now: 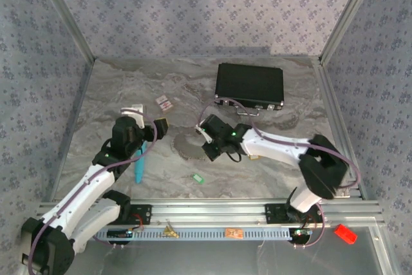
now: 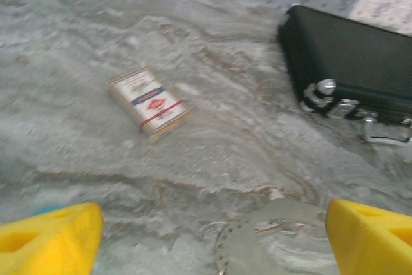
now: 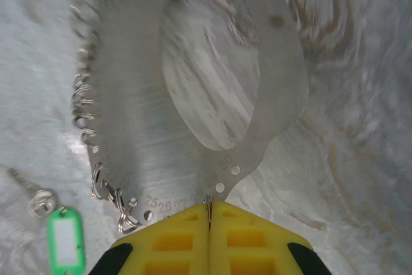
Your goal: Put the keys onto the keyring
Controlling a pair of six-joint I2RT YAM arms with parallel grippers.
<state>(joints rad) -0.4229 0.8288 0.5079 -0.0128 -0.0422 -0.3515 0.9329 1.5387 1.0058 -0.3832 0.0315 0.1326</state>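
Top external: my R gripper point(image 1: 207, 141) was at the keyring point(image 1: 187, 148); green key point(image 1: 197, 177) lay loose near it. Left wrist: L gripper point(image 2: 215, 236) gaped wide, empty, by keyring. Right wrist: R jaws pinched shut on keyring's rim; no key threaded yet.

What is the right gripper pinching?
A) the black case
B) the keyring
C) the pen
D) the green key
B: the right gripper is shut on the edge of the keyring, while the green key lies loose beside it.
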